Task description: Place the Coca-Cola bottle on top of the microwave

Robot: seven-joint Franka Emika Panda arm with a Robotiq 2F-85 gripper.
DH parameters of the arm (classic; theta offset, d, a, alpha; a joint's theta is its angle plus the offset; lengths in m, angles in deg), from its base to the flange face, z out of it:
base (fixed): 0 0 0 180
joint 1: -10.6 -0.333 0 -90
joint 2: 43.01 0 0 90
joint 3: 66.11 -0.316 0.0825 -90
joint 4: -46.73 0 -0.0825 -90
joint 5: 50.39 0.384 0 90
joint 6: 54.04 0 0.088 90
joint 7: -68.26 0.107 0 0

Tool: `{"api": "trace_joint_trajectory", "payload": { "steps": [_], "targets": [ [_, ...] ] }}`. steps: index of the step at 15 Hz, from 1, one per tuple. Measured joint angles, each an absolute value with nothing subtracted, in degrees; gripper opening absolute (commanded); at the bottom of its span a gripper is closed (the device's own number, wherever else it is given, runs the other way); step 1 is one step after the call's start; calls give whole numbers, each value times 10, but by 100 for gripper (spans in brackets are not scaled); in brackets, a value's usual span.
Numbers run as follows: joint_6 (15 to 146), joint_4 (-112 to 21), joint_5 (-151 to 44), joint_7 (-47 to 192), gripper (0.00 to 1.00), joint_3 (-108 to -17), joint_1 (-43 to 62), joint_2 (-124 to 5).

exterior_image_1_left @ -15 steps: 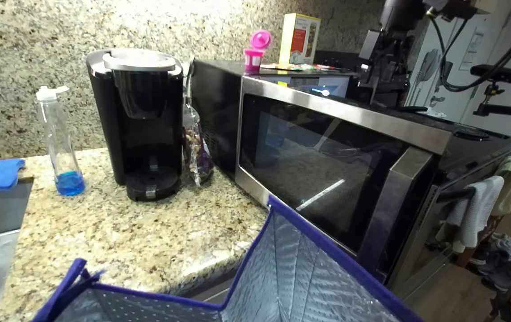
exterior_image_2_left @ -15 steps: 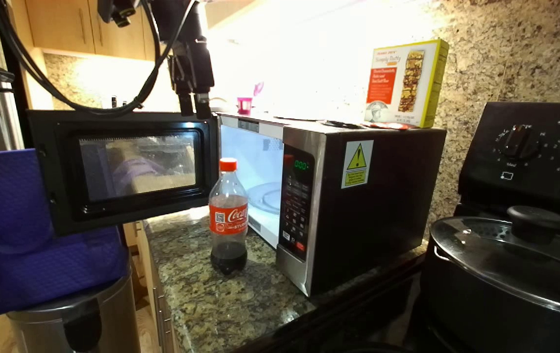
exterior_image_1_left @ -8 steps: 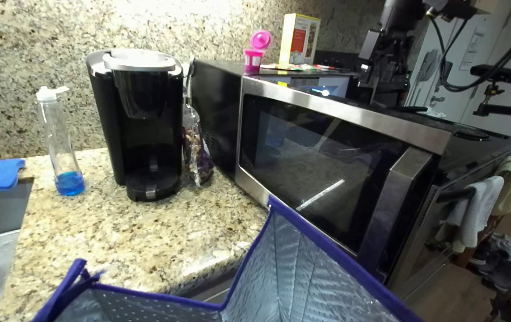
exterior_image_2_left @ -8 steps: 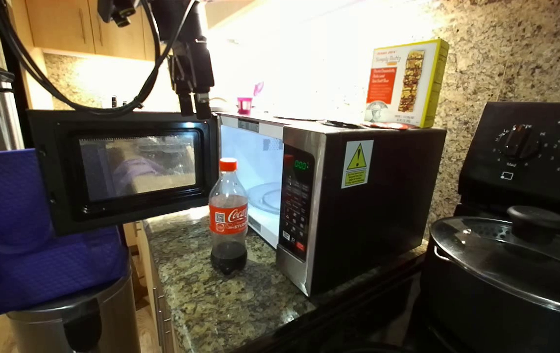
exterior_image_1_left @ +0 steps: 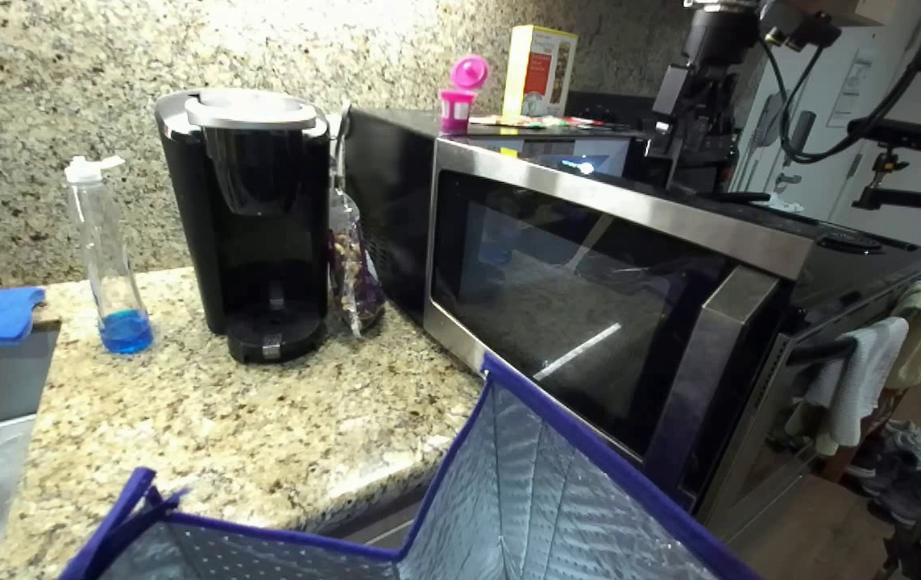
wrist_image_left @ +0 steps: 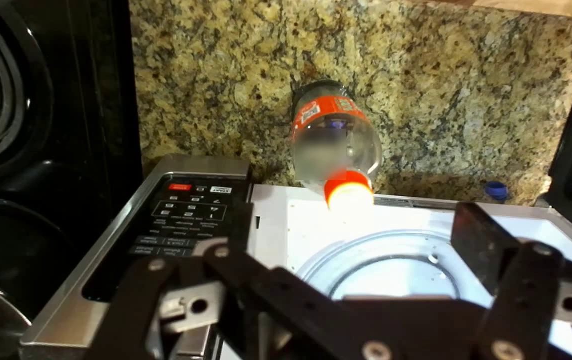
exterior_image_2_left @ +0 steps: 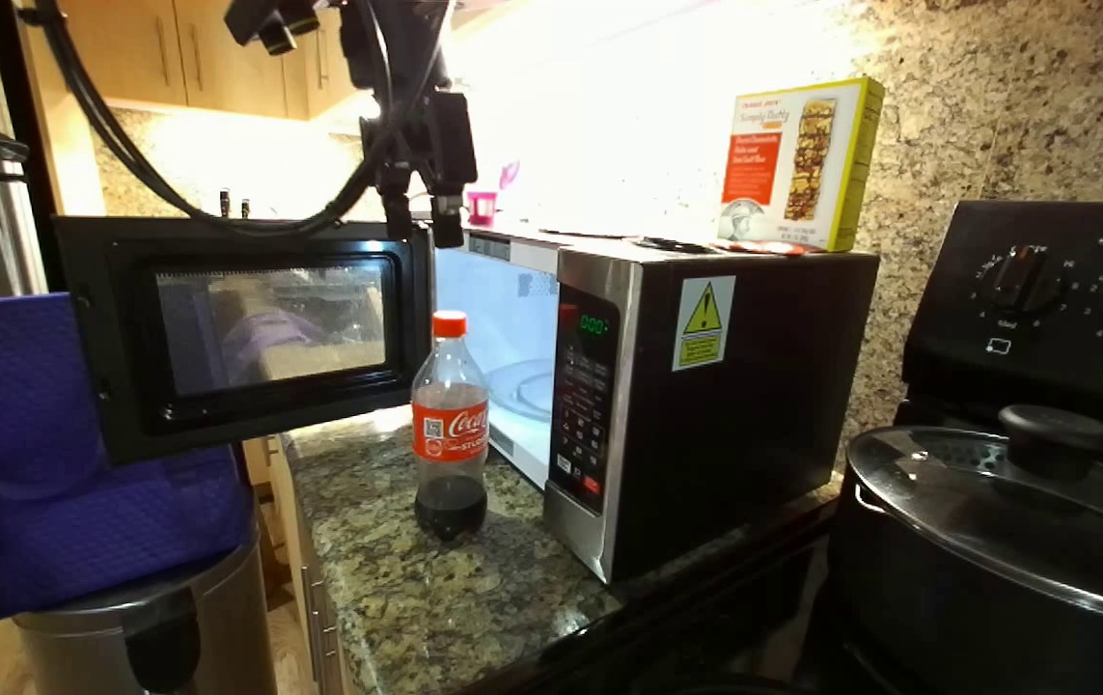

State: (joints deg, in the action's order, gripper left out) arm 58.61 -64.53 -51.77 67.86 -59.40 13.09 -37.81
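Note:
The Coca-Cola bottle (exterior_image_2_left: 451, 434) stands upright on the counter before the microwave's opening, with a red cap, red label and some dark cola. It also shows from above in the wrist view (wrist_image_left: 338, 130), and the microwave door hides it in an exterior view. The microwave (exterior_image_2_left: 734, 405) has its door (exterior_image_1_left: 573, 298) swung open and its inside lit; its control panel shows in the wrist view (wrist_image_left: 180, 225). My gripper (exterior_image_2_left: 423, 227) is open and empty, pointing down, above and behind the bottle near the door's top edge. In the wrist view the fingers (wrist_image_left: 358, 220) are wide apart, short of the bottle cap.
A snack box (exterior_image_2_left: 792, 169), a pink cup (exterior_image_2_left: 482, 208) and flat packets (exterior_image_1_left: 541, 122) are on the microwave top. A lidded pot (exterior_image_2_left: 995, 541) is on the stove. A purple bag (exterior_image_1_left: 541, 467) stands by the door. A coffee maker (exterior_image_1_left: 259, 225) stands beside the microwave.
My gripper has moved right and slightly down in an exterior view and has turned a little. The gap between its fingers shows wider there. The bottle and microwave have not moved.

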Motion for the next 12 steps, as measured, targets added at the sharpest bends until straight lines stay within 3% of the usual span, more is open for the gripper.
{"api": "trace_joint_trajectory", "payload": {
  "steps": [12],
  "targets": [
    [542,-562,-425,610,100,-588,136,-491]
  ]
}}
